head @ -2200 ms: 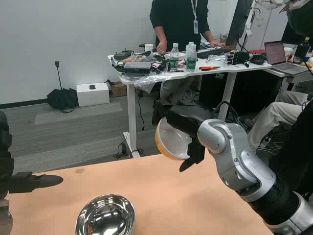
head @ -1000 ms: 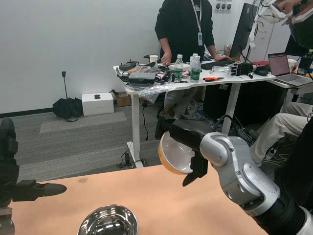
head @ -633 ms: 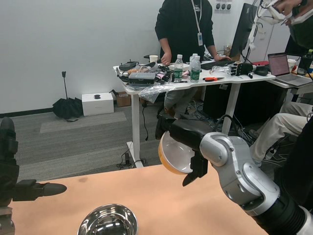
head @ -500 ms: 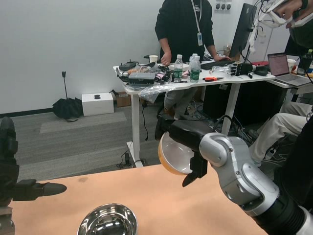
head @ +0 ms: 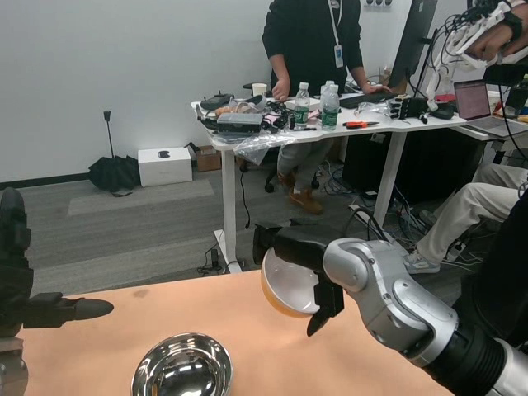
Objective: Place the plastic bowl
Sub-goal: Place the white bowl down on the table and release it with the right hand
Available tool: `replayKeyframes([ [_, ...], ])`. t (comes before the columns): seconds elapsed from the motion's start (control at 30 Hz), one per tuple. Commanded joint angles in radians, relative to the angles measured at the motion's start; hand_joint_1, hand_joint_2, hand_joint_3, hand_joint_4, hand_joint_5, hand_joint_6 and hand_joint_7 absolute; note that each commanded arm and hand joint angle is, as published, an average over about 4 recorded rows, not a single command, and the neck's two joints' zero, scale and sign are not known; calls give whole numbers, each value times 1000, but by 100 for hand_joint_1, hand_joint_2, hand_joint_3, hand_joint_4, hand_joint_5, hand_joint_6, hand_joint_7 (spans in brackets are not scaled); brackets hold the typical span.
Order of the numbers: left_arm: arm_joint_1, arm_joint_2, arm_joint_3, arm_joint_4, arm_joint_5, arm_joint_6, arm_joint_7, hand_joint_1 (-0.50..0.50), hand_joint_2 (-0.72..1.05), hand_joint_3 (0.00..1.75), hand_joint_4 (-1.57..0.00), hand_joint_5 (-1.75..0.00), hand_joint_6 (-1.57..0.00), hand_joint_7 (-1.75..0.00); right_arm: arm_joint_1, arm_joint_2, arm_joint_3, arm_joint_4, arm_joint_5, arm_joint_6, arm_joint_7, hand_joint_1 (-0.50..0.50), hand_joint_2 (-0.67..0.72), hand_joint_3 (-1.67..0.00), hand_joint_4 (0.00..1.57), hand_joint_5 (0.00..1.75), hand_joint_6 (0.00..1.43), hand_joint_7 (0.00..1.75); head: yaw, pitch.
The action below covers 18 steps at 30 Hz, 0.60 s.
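Head view: right hand [head: 307, 266] holds unlabeled plastic bowl [head: 287, 291].

1. The plastic bowl [head: 289, 290] looks smooth: orange outside, pale and softly glossy inside.
2. The metal bowl [head: 181, 368] is polished to a mirror shine and carries bright reflections.
3. The tabletop [head: 247, 346] has a matt, even, peach-coloured surface.
4. The right robot hand [head: 307, 266] is matt black; its forearm [head: 396, 301] is satin silver.
5. The left robot hand [head: 33, 301] is the same matt black.
6. The floor [head: 132, 223] looks like grey carpet.
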Motion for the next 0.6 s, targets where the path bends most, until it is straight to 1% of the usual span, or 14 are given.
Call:
replayKeyframes([
  [0.03,12,0,5,-12,-5,-3,0,-50,-10,2,0,0,0,0,25,-33,19,-1,14,24,6,-50,-60,-159,45,165,6,161,-1,-35],
  [0.13,11,0,6,-12,-5,-3,0,-50,-10,7,0,0,0,0,58,-40,28,0,15,36,10,-50,-60,-159,43,165,6,162,1,-61],
  [0.33,11,0,3,-4,-5,-3,0,-50,-10,0,0,0,0,0,108,-39,66,21,14,40,12,-50,-60,-159,42,165,6,161,1,-101],
  [0.5,11,0,2,-3,-5,-3,0,-50,-10,2,0,0,0,0,145,-24,94,59,-5,39,12,-50,-60,-159,41,165,6,159,1,-126],
  [0.6,11,0,2,-3,-5,-3,0,-50,-10,0,0,0,0,0,153,-10,111,104,-17,28,11,-50,-60,-153,43,165,6,154,5,-132],
])
